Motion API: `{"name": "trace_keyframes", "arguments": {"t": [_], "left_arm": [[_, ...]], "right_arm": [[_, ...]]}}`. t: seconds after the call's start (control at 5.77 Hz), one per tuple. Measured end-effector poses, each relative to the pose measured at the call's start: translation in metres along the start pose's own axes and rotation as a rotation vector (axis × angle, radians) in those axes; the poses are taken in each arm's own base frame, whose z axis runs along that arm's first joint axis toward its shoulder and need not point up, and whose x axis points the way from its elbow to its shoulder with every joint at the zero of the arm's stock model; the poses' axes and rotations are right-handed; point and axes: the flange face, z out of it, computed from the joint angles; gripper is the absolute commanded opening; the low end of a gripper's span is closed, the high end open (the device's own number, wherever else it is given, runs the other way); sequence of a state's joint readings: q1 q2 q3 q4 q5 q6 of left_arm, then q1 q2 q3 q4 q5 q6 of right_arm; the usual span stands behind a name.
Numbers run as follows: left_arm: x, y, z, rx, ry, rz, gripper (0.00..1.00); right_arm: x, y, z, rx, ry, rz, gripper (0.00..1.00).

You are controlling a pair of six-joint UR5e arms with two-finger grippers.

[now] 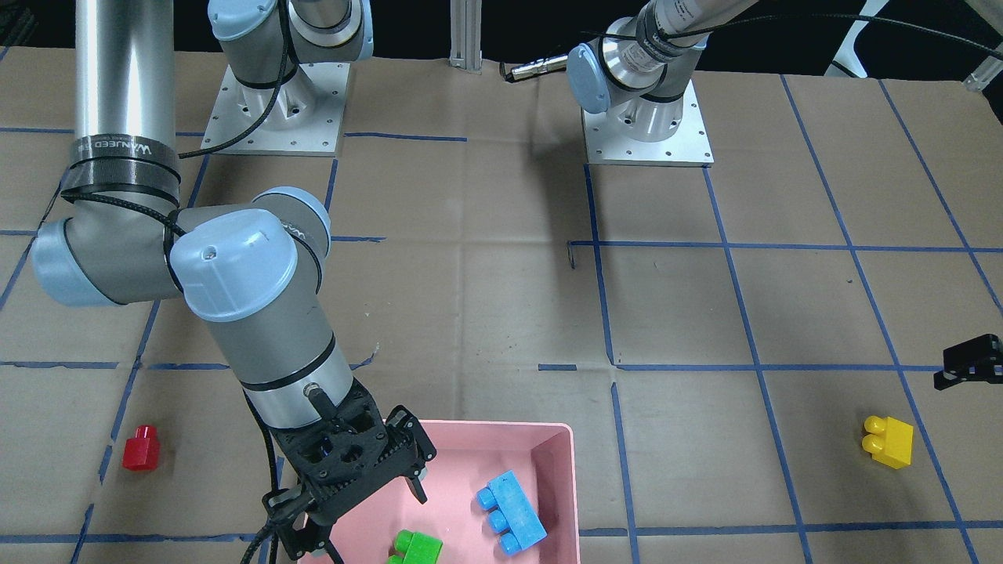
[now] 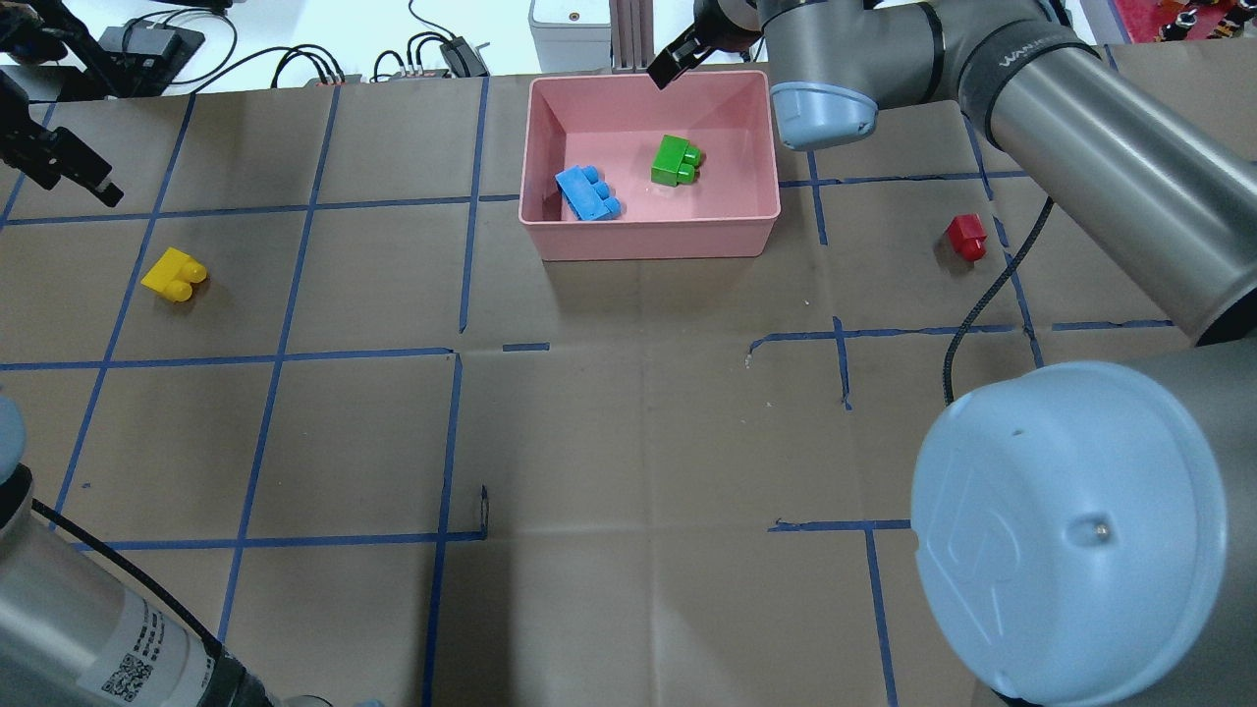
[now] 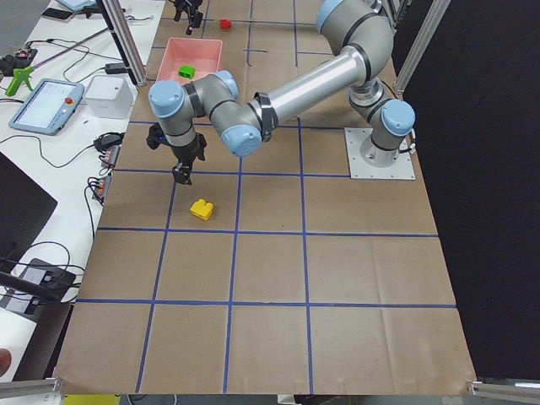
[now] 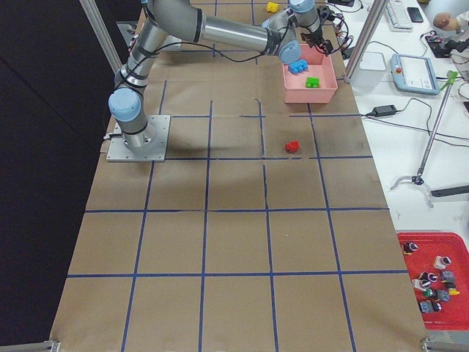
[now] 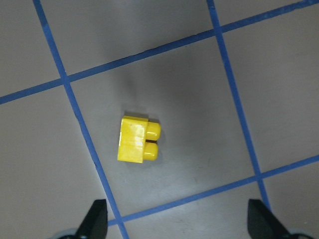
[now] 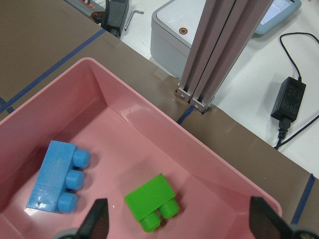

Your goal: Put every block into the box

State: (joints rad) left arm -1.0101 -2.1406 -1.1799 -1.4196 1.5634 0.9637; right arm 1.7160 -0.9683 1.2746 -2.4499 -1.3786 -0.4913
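Observation:
The pink box (image 2: 648, 239) stands at the far middle of the table. The light-blue brick (image 2: 587, 192) and the green brick (image 2: 675, 161) lie inside it. My right gripper (image 6: 179, 221) is open and empty above the box, over its far rim in the overhead view (image 2: 678, 59). The yellow brick (image 5: 138, 141) lies on the table on the left side, directly under my left gripper (image 5: 177, 221), which is open, empty and held above it. The small red brick (image 2: 965, 236) lies on the table to the right of the box, apart from both grippers.
The table is brown board with blue tape lines. An aluminium post (image 6: 219, 50) and a white device (image 6: 174, 30) stand just beyond the box's far side. Cables run along the table's far edge (image 2: 324, 69). My right arm's elbow (image 2: 1070, 530) bulks at the front right.

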Motion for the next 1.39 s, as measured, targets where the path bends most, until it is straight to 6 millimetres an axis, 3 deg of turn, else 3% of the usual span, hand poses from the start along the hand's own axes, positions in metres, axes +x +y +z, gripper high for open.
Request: {"name": "trace_keyframes", "arguments": {"t": [0.35,0.69,1.04,1.21,1.39], "left_arm": [[-0.027,-0.004,0.058,-0.004,0.021,0.051,0.97],[-0.032,-0.011,0.114,-0.012,0.039,0.045,0.97],[-0.029,-0.009,0.155,-0.020,0.053,0.049,0.97],[-0.026,-0.007,0.171,-0.025,0.062,0.052,0.84],[-0.024,-0.005,0.180,-0.028,0.069,0.054,0.59]], "right_arm": [[0.029,0.017,-0.022,-0.136,0.056,0.053,1.00],[0.082,0.064,-0.070,-0.394,0.070,0.231,1.00],[0.139,0.125,-0.089,-0.521,0.095,0.540,0.99],[0.163,0.156,-0.083,-0.535,0.111,0.618,0.99],[0.181,0.184,-0.073,-0.532,0.132,0.681,1.00]]}}
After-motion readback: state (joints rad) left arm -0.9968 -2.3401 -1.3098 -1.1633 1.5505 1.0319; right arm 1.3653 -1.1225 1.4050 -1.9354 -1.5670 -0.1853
